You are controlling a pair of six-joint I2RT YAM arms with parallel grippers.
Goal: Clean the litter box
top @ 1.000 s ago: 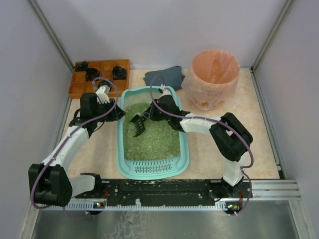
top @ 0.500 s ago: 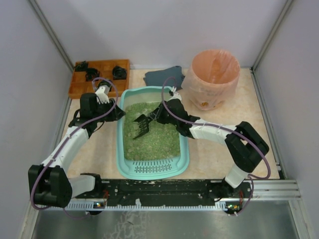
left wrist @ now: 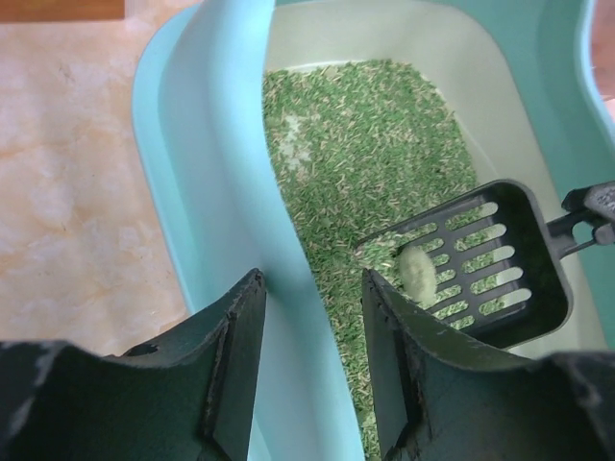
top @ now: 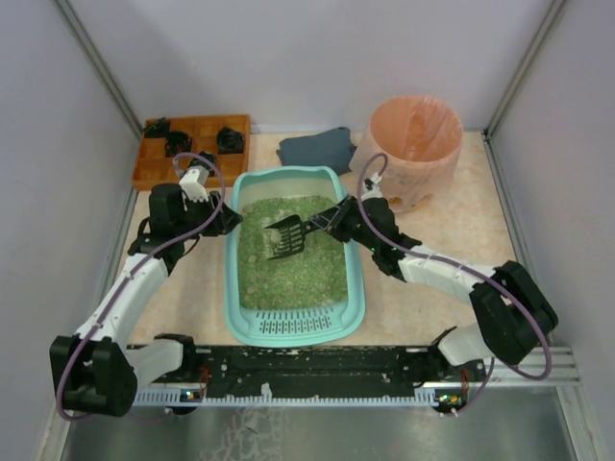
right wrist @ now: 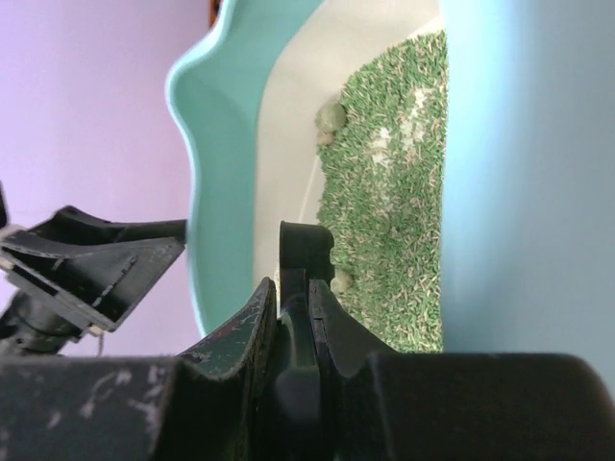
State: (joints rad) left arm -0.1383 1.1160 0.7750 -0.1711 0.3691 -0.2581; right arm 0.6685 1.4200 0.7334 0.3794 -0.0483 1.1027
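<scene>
The light teal litter box (top: pixel 233 288) holds green granular litter (top: pixel 288 274), its slotted grille at the near end. My left gripper (top: pixel 227 219) is at its left wall; in the left wrist view my left gripper (left wrist: pixel 312 280) is open astride that wall (left wrist: pixel 226 173), with litter showing beside the right finger (left wrist: pixel 399 365). My right gripper (top: pixel 333 223) is shut on the handle (right wrist: pixel 306 252) of a black slotted scoop (top: pixel 285 235) held over the litter. A pale clump (left wrist: pixel 418 272) lies in the scoop (left wrist: pixel 500 288). More clumps (right wrist: pixel 332 117) lie in the litter.
A round bin lined with a pink bag (top: pixel 413 144) stands at the back right, close to the right arm. A dark grey cloth (top: pixel 317 146) lies behind the litter box. A brown wooden tray (top: pixel 192 158) with black pieces sits at the back left.
My right arm has drawn the scoop up out of the litter and to the right, toward the box's right wall. The left jaws have widened slightly on the left wall.
</scene>
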